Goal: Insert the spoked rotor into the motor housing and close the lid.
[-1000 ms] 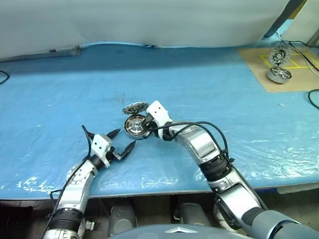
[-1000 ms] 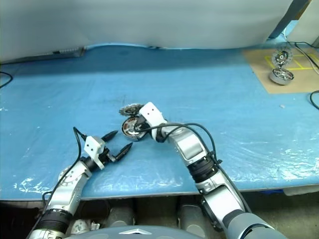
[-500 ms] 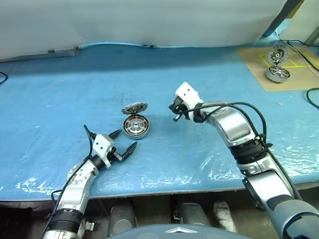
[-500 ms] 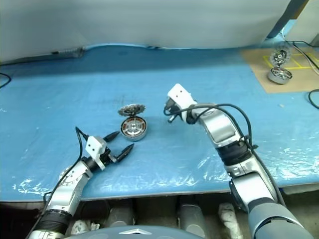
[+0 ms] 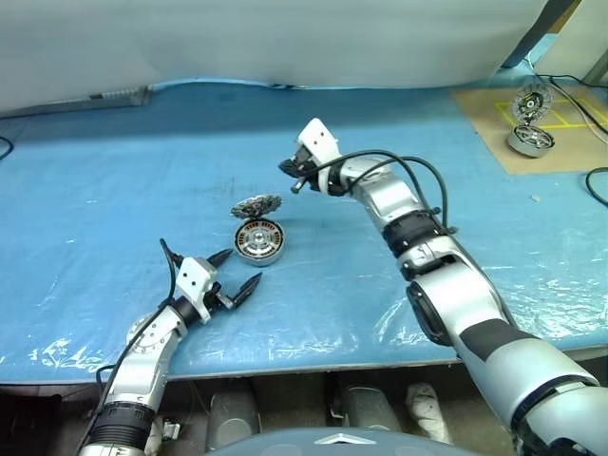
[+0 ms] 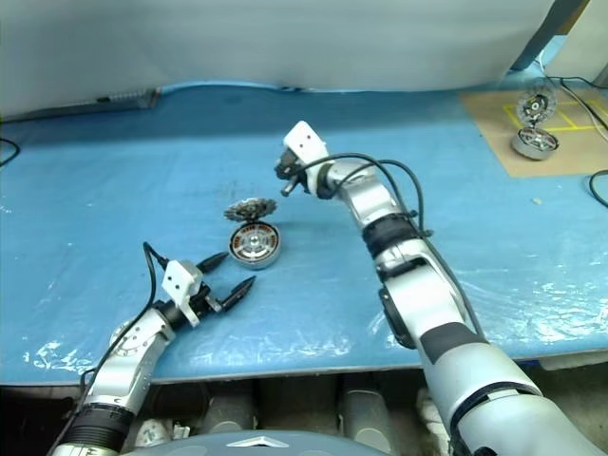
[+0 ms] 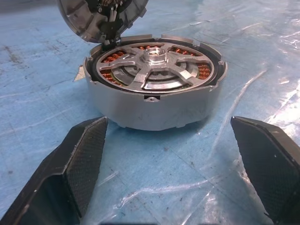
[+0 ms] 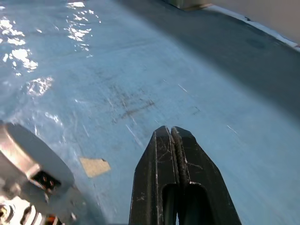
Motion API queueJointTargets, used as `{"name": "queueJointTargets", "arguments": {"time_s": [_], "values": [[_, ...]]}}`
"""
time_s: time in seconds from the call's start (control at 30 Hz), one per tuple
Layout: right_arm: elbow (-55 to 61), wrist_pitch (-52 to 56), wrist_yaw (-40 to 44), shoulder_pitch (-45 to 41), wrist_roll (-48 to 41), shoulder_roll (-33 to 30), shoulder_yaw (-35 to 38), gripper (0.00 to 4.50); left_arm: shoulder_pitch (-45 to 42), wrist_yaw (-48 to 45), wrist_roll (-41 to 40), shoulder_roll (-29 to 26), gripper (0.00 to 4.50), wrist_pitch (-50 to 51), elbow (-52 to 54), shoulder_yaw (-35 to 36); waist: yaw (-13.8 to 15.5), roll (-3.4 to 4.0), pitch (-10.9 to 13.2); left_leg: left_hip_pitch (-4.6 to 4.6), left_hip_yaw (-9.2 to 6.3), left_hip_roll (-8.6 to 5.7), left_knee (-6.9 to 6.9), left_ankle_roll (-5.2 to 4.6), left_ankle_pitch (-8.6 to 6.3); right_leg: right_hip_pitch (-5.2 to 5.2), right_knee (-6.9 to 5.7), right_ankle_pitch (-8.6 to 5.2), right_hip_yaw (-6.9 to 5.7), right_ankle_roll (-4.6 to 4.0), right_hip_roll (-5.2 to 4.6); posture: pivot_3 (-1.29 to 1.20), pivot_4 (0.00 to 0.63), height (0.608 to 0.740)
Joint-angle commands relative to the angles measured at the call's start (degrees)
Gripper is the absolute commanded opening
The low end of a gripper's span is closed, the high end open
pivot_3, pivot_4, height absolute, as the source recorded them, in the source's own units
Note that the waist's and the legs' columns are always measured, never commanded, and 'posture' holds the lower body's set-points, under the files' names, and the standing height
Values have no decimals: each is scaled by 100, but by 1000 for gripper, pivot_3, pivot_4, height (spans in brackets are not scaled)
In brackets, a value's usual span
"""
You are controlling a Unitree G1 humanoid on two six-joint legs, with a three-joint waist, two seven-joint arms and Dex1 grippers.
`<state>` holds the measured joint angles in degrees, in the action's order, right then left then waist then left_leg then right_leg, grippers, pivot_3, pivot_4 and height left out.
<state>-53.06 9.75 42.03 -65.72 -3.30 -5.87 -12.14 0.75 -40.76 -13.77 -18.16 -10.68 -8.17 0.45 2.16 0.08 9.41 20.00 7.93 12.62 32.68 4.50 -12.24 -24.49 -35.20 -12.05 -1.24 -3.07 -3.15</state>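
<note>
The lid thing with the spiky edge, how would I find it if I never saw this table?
Look at the middle of the blue plastic-covered table. There sits a round silver metal motor housing with copper windings inside. The thin silvery-grey round lid stands tilted open from the housing's far rim; its jagged, toothed edge sets it apart from the smooth-sided housing.

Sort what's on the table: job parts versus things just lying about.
Job:
- rotor, seated in the housing
- housing
- lid, standing open

Lying about:
- second motor on the cardboard mat
- cables
</note>
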Motion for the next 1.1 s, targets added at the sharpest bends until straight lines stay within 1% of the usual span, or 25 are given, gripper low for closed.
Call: {"name": "queueJointTargets", "arguments": {"time_s": [0.03,0.17,0.3,0.4,0.5,0.77,0.8,0.9,1.1], "values": [[-386,-301,389,-307,-62,261,138,12,6,39,-24,-6,4500,-7,215,10,5,0,0,1,1,3,1,-1,1,-4,-7,-3,-2,-5,1,0,150,740],[-550,-231,1023,-339,-134,511,190,12,28,63,-8,8,4500,-39,188,7,16,0,0,8,5,12,11,-12,6,-39,-40,-12,-6,-19,3,0,150,740],[-496,-131,1541,-245,-73,568,126,12,29,89,10,32,4500,-50,180,-18,16,0,0,10,10,17,25,-14,3,-47,-53,-13,-6,-21,3,0,150,740],[-294,27,1833,-75,-77,552,95,12,22,104,16,39,4500,-49,183,-22,19,0,0,9,12,19,31,-23,-9,-46,-56,-13,-5,-21,3,0,150,740],[144,254,1934,311,-36,513,4,12,37,106,18,30,4500,-48,193,-20,25,0,0,8,15,21,32,-27,-9,-46,-56,-12,-4,-21,3,0,150,740],[1699,1128,1501,1385,-208,750,-10,12,-5,54,-21,-7,4500,-39,150,7,16,0,0,6,20,21,31,-21,-6,-47,-56,-12,-2,-21,3,0,150,740],[1815,1184,1456,1459,-202,758,-31,12,-7,51,-23,-10,4500,-39,147,8,18,0,0,4,22,21,31,-16,-5,-47,-57,-12,0,-21,3,0,150,740],[2110,1217,961,1849,-88,899,-89,12,-8,19,-42,-38,4500,-29,146,21,20,-1,0,3,24,21,30,-5,0,-46,-55,-12,1,-21,3,0,150,740],[2815,1576,470,2428,-174,1071,-156,12,36,15,-72,-53,4500,50,299,10,15,-1,0,1,27,20,24,-1,0,-46,-51,-13,4,-20,3,0,150,740]]}}
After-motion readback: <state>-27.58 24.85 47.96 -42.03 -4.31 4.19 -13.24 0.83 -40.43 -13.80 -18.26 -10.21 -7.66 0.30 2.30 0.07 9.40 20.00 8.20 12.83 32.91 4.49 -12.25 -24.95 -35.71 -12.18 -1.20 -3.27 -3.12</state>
